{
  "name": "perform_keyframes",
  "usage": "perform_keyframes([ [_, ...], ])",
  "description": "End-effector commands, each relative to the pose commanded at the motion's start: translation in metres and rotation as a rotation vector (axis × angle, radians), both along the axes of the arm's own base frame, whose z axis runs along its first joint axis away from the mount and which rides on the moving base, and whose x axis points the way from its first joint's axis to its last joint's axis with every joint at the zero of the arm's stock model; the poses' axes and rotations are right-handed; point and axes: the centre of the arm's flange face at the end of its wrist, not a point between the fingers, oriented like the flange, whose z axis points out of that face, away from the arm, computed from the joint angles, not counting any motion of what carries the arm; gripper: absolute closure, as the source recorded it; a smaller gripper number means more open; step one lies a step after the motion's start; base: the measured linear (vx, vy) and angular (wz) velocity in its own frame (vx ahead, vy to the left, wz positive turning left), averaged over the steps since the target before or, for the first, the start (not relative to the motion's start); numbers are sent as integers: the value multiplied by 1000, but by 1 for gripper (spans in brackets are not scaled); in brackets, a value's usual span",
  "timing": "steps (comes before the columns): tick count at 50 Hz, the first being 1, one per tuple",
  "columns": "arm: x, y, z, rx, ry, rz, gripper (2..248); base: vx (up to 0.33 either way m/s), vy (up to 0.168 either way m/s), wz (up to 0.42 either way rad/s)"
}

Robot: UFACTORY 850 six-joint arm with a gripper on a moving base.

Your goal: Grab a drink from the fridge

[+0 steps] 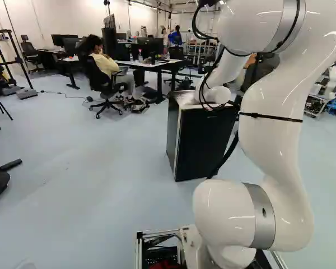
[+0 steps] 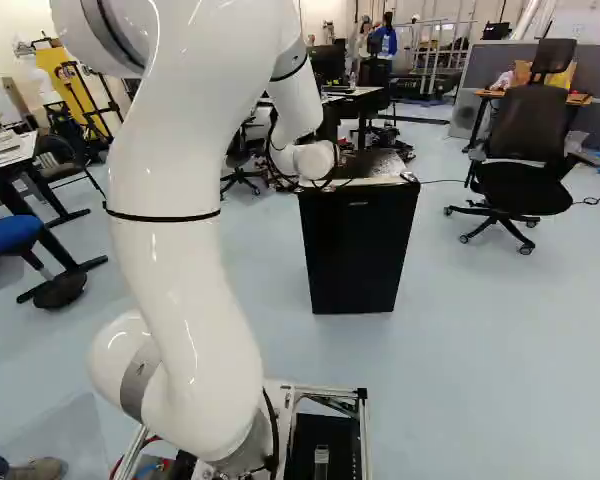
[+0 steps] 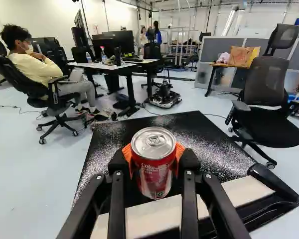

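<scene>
White arm (image 2: 185, 220) arches toward the fridge (image 2: 355, 250), end effector (image 3: 154, 155) clasping a can (image 3: 154, 169).

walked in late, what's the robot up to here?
The arm has a red soda can clamped upright in its gripper, one finger on each side. It holds the can over the black top of the fridge; can't tell if the can's base touches it. The fridge door looks shut. So the drink is in hand and outside the fridge.
</scene>
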Motion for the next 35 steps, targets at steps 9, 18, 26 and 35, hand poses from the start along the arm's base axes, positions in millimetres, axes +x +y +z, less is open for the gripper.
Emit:
perform_keyframes([
  [9,-13,12,0,2,5,8,150,0,0,0],
  [18,-29,26,1,4,12,18,150,0,0,0],
  [26,-47,40,0,6,19,28,150,0,0,0],
  [35,-69,56,-2,9,28,41,150,0,0,0],
])
